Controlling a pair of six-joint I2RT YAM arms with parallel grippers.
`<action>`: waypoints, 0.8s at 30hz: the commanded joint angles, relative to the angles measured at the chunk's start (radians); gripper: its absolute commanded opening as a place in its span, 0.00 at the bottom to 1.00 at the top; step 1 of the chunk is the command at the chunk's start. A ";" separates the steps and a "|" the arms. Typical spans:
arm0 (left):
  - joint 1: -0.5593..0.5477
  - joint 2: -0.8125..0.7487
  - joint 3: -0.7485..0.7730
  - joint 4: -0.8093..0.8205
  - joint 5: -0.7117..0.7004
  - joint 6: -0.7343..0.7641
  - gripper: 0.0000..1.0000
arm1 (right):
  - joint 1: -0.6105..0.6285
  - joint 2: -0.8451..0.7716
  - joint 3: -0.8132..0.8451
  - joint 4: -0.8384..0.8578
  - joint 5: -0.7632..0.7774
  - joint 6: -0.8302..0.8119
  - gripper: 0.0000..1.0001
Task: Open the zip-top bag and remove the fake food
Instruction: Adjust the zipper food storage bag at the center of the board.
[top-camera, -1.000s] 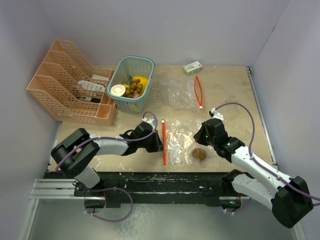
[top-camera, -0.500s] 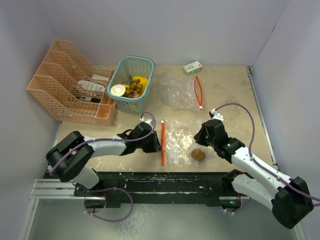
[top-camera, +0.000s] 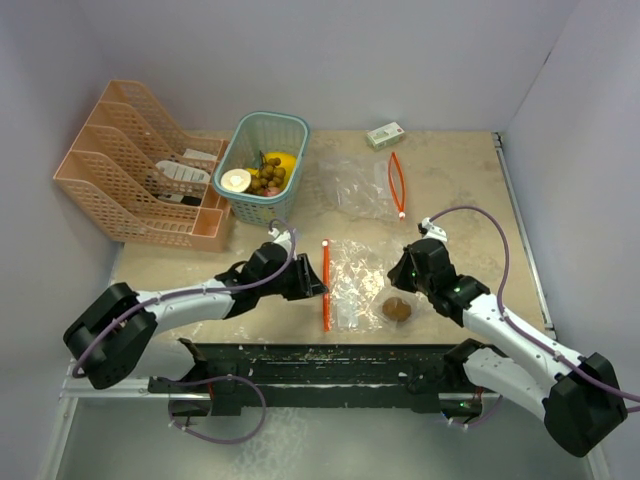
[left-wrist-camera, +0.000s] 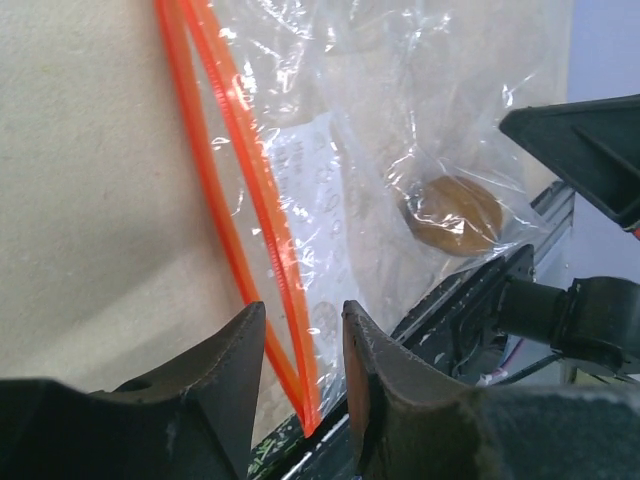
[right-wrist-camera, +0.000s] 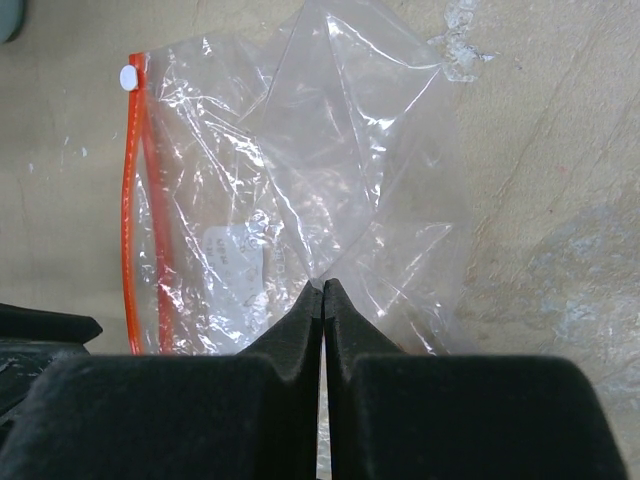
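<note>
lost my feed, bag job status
Left gripper open at orange zip strip. Right gripper shut on clear zip-top bag. Round brown fake food inside, zip parted. Nothing blocking.

Soft, even light from above; faint shadows only.
Glare flecks the zip-top bag (right-wrist-camera: 300, 180) in both wrist views; the left claw (left-wrist-camera: 300, 322) looms dark and blurred, the desk (top-camera: 450, 180) sharp.
</note>
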 joint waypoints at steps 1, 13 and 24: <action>0.002 0.036 0.012 0.135 0.059 -0.017 0.41 | -0.003 -0.008 -0.003 0.004 0.014 -0.013 0.00; -0.006 0.174 0.022 0.335 0.154 -0.072 0.31 | -0.005 -0.044 0.002 -0.037 0.031 -0.019 0.00; 0.001 0.180 -0.038 0.504 0.255 -0.120 0.00 | -0.005 0.005 -0.013 0.022 0.019 -0.013 0.00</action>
